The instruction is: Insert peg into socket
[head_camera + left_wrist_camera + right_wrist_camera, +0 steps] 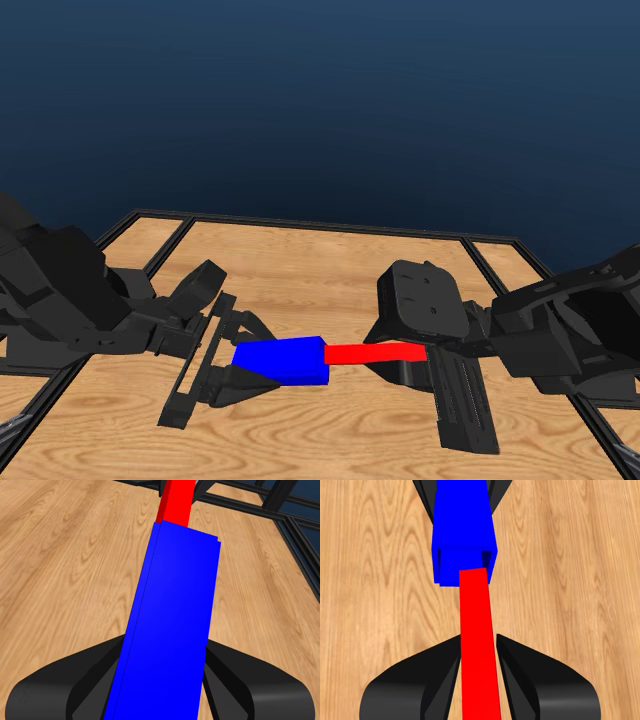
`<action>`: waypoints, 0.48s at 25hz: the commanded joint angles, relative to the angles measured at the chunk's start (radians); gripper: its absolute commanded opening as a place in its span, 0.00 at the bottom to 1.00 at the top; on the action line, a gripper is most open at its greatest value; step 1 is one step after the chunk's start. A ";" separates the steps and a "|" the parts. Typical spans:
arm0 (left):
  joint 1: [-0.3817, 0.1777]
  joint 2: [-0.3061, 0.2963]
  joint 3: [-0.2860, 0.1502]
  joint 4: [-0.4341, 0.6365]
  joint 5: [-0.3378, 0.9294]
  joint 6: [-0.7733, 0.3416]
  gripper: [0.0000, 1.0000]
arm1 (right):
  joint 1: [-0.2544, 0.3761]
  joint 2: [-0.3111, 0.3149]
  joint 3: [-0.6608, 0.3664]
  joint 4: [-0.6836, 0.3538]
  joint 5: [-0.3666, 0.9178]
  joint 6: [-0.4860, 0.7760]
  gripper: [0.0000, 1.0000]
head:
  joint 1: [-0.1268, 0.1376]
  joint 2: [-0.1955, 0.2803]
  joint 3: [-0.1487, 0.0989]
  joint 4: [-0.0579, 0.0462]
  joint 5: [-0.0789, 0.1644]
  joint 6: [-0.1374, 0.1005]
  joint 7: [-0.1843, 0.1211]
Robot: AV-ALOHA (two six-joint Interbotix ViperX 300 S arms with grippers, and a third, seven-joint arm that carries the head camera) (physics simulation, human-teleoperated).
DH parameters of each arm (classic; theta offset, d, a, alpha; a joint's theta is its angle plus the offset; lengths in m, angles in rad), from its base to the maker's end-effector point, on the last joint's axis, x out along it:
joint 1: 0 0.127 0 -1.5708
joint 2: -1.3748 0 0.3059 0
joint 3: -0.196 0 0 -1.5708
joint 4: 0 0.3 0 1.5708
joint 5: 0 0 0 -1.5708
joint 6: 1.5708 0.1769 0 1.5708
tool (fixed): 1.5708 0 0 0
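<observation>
Head view: peg [372, 353] level, tip toward socket [282, 360], both pinched by 2 end effectors.

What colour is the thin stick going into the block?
Bright red. The peg shows best in the right wrist view.

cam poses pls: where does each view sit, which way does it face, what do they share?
Head: above the table, facing both arms; left gripper holds the socket, right gripper the peg.
Left wrist: looks along its black jaws and socket toward peg.
Right wrist: looks along peg into socket.
All three show peg meeting socket.
</observation>
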State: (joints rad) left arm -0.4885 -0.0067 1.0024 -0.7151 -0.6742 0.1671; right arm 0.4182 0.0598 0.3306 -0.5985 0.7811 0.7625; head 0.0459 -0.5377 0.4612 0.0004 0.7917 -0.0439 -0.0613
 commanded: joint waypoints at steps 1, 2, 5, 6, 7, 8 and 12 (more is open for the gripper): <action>0.021 0.009 -0.033 0.029 -0.028 -0.015 0.00 | -0.025 0.019 -0.057 0.009 -0.063 -0.030 0.00 | 0.004 -0.011 -0.009 0.001 -0.013 0.000 -0.002; 0.028 0.011 -0.034 0.029 0.003 -0.004 0.00 | -0.032 0.040 -0.073 0.017 -0.074 -0.038 0.00 | 0.005 -0.011 -0.009 0.001 -0.013 0.000 -0.002; 0.023 0.010 -0.054 0.040 0.000 -0.024 0.00 | -0.047 0.074 -0.109 0.040 -0.107 -0.078 0.00 | 0.009 -0.008 -0.009 0.002 -0.014 0.000 -0.003; 0.019 0.024 -0.037 0.043 0.001 -0.030 0.00 | -0.042 0.083 -0.135 0.023 -0.071 -0.060 0.00 | 0.011 -0.007 -0.009 0.003 -0.012 -0.001 -0.003; 0.021 0.021 -0.040 0.042 -0.003 -0.038 0.00 | -0.055 0.070 -0.135 0.049 -0.121 -0.093 0.00 | 0.012 -0.007 -0.009 0.003 -0.010 -0.002 -0.004; 0.024 0.026 -0.035 0.062 0.012 -0.056 0.00 | -0.057 0.085 -0.135 0.046 -0.117 -0.095 0.00 | 0.013 -0.006 -0.010 0.003 -0.012 -0.003 -0.005; 0.022 0.032 -0.031 0.076 0.011 -0.076 0.00 | -0.067 0.088 -0.165 0.067 -0.145 -0.131 0.00 | 0.018 -0.007 -0.009 0.004 -0.009 -0.005 -0.008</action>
State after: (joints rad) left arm -0.4829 0.0324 0.9863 -0.6524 -0.6274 0.1002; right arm 0.3724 0.1678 0.2057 -0.5315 0.6949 0.6527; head 0.0602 -0.5377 0.4612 0.0032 0.7920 -0.0479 -0.0678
